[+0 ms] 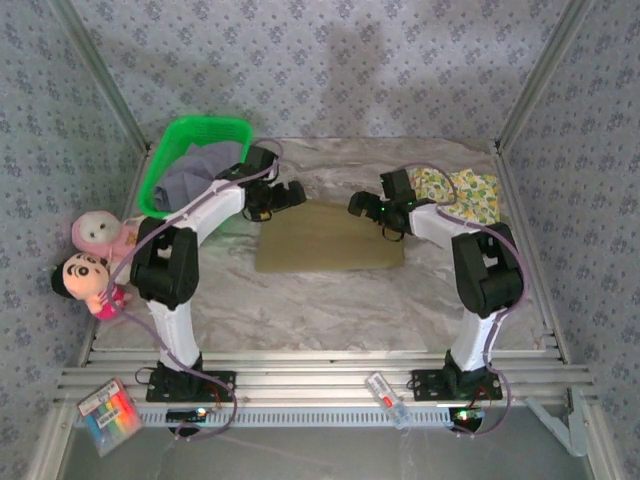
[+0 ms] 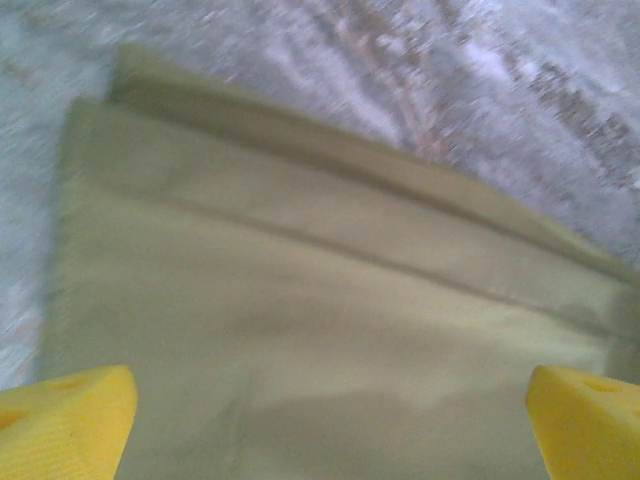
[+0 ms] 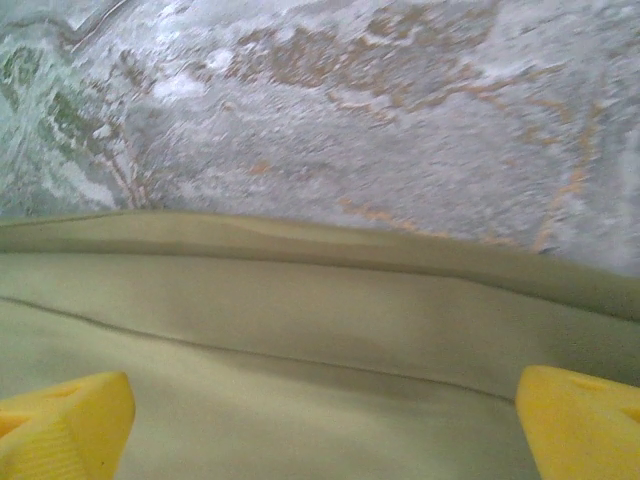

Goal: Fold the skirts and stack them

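The olive-khaki skirt (image 1: 328, 237) lies flat in the middle of the table, folded, its layered edges showing in the left wrist view (image 2: 330, 300) and the right wrist view (image 3: 300, 340). My left gripper (image 1: 290, 193) hovers over its far left corner, open, yellow fingertips (image 2: 65, 420) wide apart with bare cloth between them. My right gripper (image 1: 360, 204) hovers over the far right edge, also open, yellow fingertips (image 3: 65, 425) spread. A yellow-green floral skirt (image 1: 460, 192) lies folded at the back right. A lavender-grey skirt (image 1: 195, 172) sits in the green basket (image 1: 170, 150).
Two plush dolls (image 1: 92, 255) lie at the left edge. The crinkled silver table cover (image 1: 330, 300) spreads in front of the khaki skirt. A packet of markers (image 1: 108, 415) and a small tag (image 1: 385, 395) rest on the near rail.
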`<state>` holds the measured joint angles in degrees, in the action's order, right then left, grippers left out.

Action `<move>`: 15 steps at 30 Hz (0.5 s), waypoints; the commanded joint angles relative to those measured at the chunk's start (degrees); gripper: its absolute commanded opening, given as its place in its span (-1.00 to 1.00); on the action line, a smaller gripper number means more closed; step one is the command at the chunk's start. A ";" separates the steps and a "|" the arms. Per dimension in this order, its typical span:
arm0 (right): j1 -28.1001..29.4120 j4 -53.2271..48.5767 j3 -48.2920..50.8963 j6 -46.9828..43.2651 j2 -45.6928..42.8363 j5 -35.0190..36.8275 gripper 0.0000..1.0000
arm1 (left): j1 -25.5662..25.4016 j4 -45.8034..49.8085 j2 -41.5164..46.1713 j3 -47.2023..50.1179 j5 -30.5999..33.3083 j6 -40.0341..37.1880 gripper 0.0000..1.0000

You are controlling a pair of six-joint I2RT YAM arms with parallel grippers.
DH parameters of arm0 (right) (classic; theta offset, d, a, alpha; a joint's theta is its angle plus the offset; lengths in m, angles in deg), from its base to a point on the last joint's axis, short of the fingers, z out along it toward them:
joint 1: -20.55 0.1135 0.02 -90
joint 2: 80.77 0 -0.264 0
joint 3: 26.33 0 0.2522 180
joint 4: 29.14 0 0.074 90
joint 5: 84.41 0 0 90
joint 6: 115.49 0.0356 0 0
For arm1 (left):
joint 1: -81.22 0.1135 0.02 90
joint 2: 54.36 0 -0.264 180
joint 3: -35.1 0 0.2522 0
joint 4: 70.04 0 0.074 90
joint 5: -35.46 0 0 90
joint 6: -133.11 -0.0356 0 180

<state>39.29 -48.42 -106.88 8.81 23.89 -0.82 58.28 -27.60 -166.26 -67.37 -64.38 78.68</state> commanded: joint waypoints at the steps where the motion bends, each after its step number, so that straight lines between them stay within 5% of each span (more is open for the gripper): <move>1: -1.88 0.06 0.49 1.01 1.10 -1.50 1.00 | -0.40 -0.31 -7.67 -6.66 -4.11 -0.25 1.00; 8: -4.25 -4.24 -0.86 4.09 6.41 -0.12 1.00 | 0.01 3.37 -21.03 -19.20 -1.77 -1.03 1.00; 15: -6.45 1.13 2.04 2.81 6.43 -3.58 1.00 | 0.89 6.72 -24.27 -19.54 2.20 -2.20 1.00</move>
<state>33.74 -46.64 -107.31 11.18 29.03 -3.56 58.47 -26.31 -187.68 -86.89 -65.08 78.05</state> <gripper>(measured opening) 0.998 0.997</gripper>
